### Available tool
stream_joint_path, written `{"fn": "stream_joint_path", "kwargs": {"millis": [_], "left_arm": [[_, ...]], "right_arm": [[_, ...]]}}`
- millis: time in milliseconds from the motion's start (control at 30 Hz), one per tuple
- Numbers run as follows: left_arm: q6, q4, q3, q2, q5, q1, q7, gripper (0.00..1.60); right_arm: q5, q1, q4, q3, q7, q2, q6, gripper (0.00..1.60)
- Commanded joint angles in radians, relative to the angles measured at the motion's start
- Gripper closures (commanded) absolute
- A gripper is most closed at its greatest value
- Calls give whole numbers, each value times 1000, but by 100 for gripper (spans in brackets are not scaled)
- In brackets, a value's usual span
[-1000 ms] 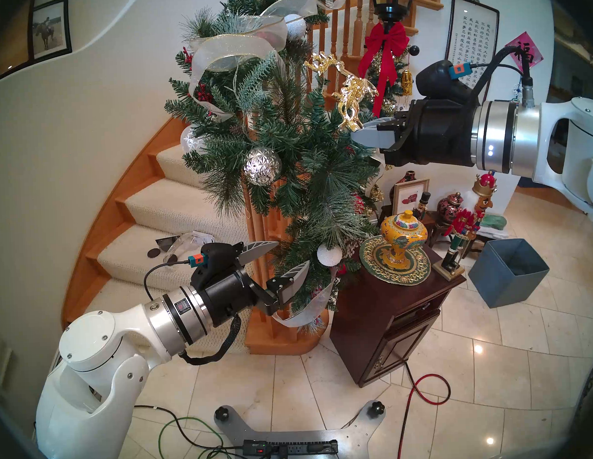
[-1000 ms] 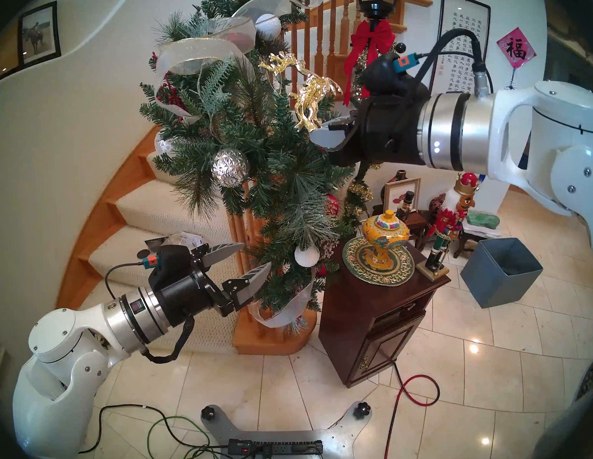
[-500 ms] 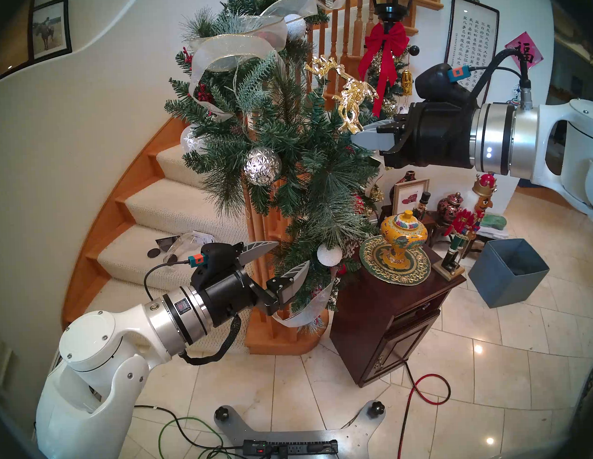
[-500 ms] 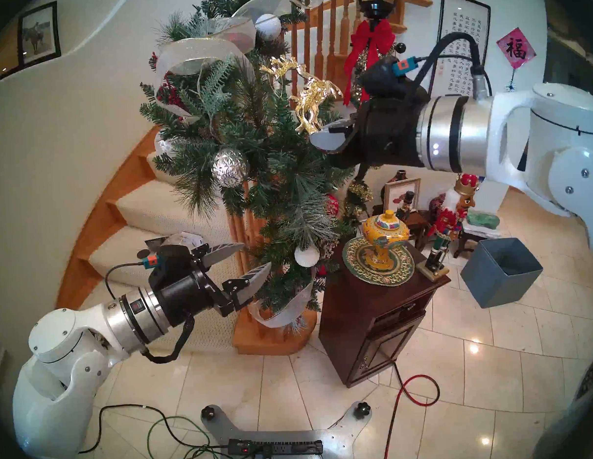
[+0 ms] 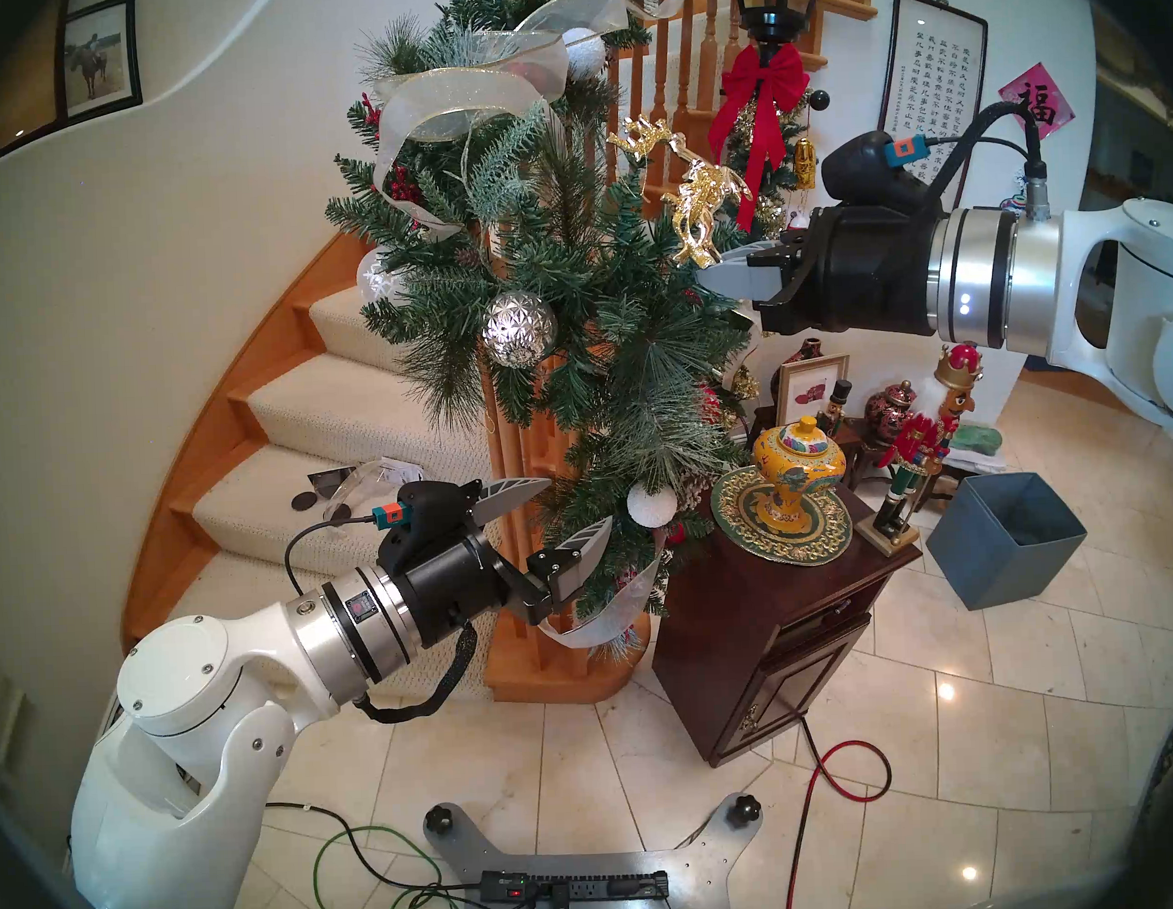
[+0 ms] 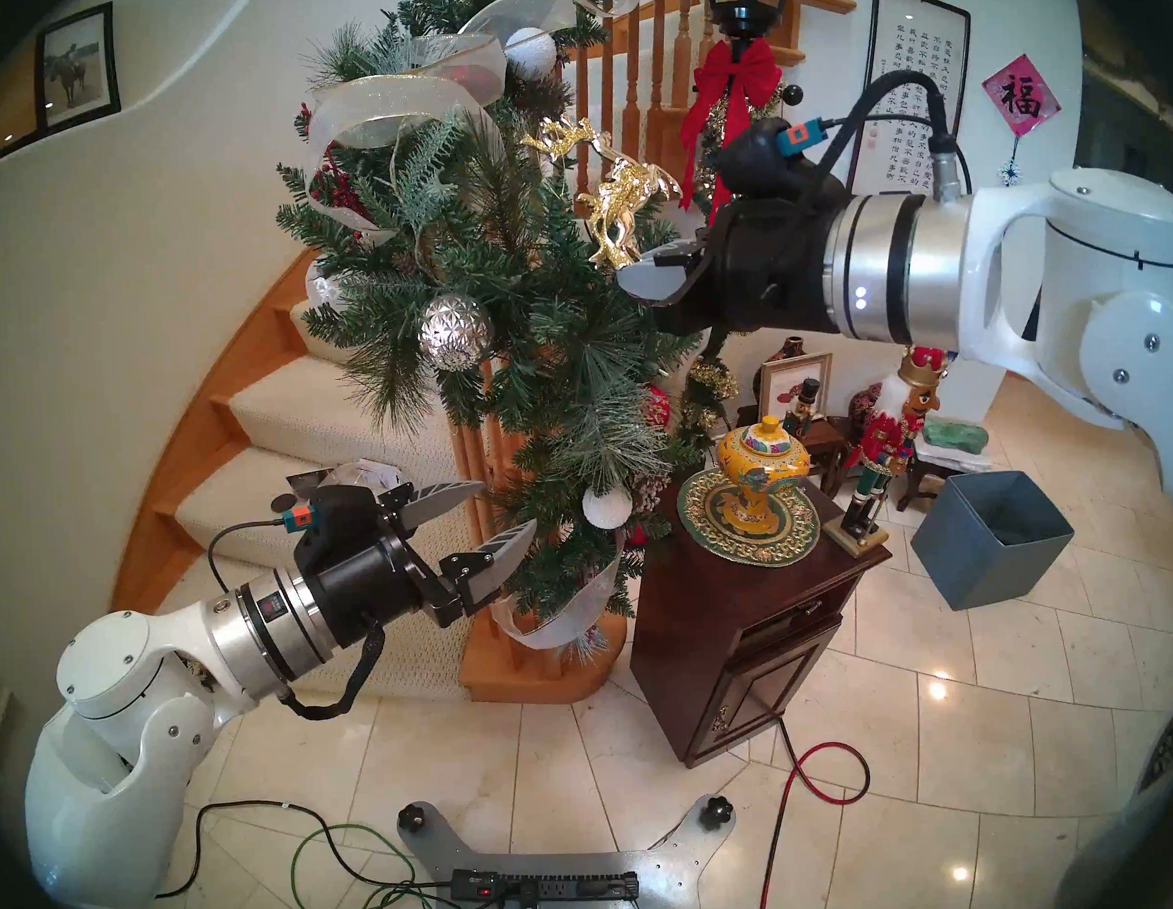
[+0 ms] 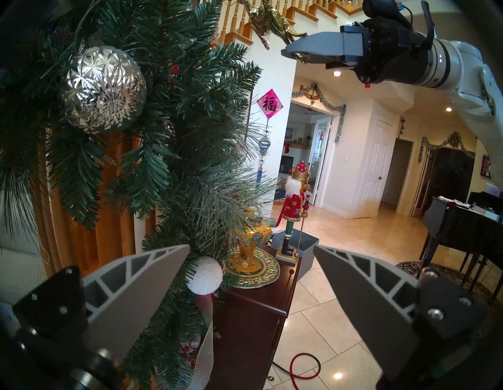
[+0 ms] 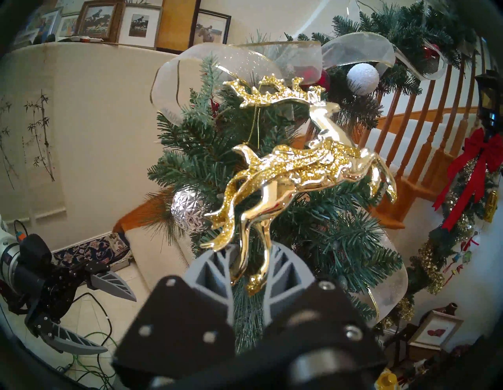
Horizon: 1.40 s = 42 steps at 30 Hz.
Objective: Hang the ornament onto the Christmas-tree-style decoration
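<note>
Gold reindeer ornament (image 8: 275, 174): hind legs clamped in right gripper (image 8: 249, 268), body raised above fingertips, against pine garland (image 5: 563, 297). Left gripper (image 5: 563, 512): spread wide, nothing held.

nutcracker (image 5: 922, 429) | yellow jar (image 5: 798, 475) on cabinet (image 5: 778, 610) | grey box (image 5: 1007, 539)

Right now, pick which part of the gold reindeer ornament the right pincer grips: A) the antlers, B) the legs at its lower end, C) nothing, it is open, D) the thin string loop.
B: in the right wrist view the right pincer is shut on the legs of the gold reindeer ornament, whose antlers and string loop stand above, against the green garland.
</note>
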Motion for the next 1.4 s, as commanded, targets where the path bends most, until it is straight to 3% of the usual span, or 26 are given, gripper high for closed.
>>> {"fn": "stream_joint_path", "kwargs": {"millis": [0, 1367], "left_arm": [[-1, -3, -1, 0, 0, -2, 0, 0], [-1, -2, 0, 0, 0, -2, 0, 0]], "right_arm": [[-2, 18, 7, 2, -2, -2, -9, 160], [-9, 29, 37, -43, -25, -2, -5, 160]]}}
